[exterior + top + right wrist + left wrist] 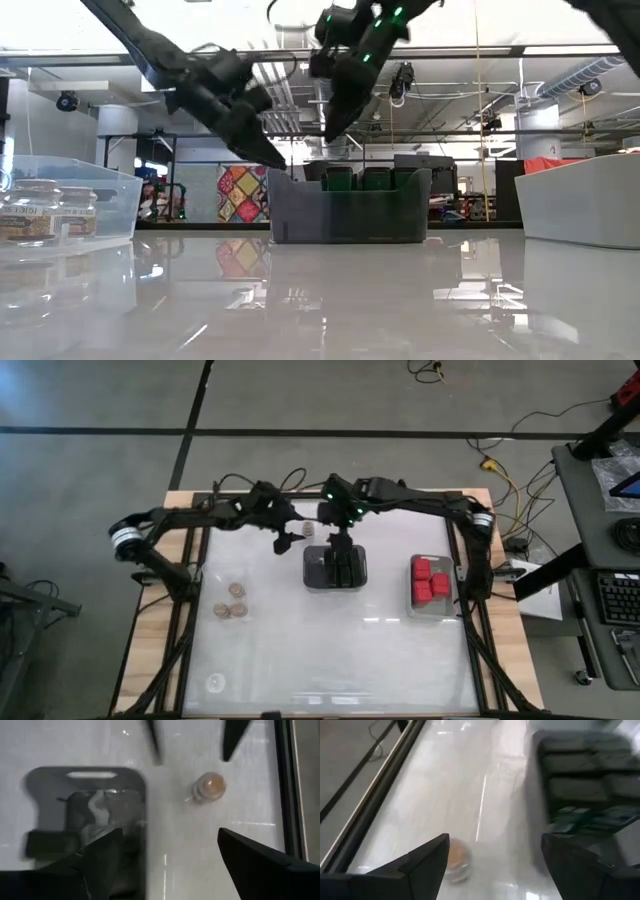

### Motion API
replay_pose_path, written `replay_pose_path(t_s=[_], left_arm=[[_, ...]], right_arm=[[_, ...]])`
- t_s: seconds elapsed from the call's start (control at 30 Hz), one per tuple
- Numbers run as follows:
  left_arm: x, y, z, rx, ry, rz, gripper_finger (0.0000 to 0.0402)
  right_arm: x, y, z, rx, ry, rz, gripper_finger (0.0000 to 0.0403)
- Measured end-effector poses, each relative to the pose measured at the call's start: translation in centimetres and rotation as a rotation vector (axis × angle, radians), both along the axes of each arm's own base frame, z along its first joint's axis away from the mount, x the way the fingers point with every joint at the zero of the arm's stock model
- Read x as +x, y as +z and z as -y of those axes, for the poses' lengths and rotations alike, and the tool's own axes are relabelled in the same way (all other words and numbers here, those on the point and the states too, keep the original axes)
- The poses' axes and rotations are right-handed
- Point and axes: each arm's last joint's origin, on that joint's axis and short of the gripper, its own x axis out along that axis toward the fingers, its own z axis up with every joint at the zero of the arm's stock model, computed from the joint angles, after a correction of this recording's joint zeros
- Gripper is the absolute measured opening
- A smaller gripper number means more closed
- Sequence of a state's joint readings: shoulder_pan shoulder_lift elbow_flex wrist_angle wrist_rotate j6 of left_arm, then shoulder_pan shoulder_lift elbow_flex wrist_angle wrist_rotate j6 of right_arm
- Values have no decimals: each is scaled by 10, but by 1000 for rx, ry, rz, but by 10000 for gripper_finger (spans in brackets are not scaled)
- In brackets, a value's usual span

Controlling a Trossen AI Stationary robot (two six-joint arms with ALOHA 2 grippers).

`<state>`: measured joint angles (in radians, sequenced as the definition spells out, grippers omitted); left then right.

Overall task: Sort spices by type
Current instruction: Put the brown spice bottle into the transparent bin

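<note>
A tan-topped clear jar (pixel 209 787) stands on the table just behind the left end of the dark tray (pixel 335 570), which holds dark grey-black blocks (pixel 580 785). My left gripper (pixel 495 840) is open and hovers over this jar (pixel 456 859), fingers apart from it. My right gripper (pixel 169 832) is open above the dark tray's far end (pixel 85 795). Three more jars (pixel 232 603) sit in a clear tray at the left. Red blocks (pixel 430 580) lie in a light grey tray at the right.
The clear tray with jars (pixel 60 205) stands at the table's left and the light grey tray of red blocks (pixel 590 200) at its right. A small pale round thing (pixel 214 682) lies near the near left corner. The near half of the table (pixel 340 660) is bare.
</note>
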<state>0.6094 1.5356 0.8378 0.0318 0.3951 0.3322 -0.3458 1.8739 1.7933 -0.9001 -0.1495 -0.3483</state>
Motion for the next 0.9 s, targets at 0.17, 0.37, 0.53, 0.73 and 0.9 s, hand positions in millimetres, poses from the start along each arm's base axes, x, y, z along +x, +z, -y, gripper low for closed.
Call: replay_pose_path(t_s=[0.17, 0.37, 0.53, 0.73, 0.9], left_arm=[[5, -17, -24, 26, -2, -52, 308], [19, -37, -36, 33, -43, -98, 309], [26, -48, -45, 17, -29, -127, 308], [33, -53, -51, 24, -37, -170, 290], [33, -55, -51, 29, -51, -183, 259]], right_arm=[[-24, 11, -34, -23, -36, 5, 298], [-49, 12, -66, -34, -90, 77, 284], [-65, 9, -81, -54, -157, 71, 276], [-73, 12, -84, -63, -198, 83, 266], [-73, 13, -83, -88, -204, 91, 256]])
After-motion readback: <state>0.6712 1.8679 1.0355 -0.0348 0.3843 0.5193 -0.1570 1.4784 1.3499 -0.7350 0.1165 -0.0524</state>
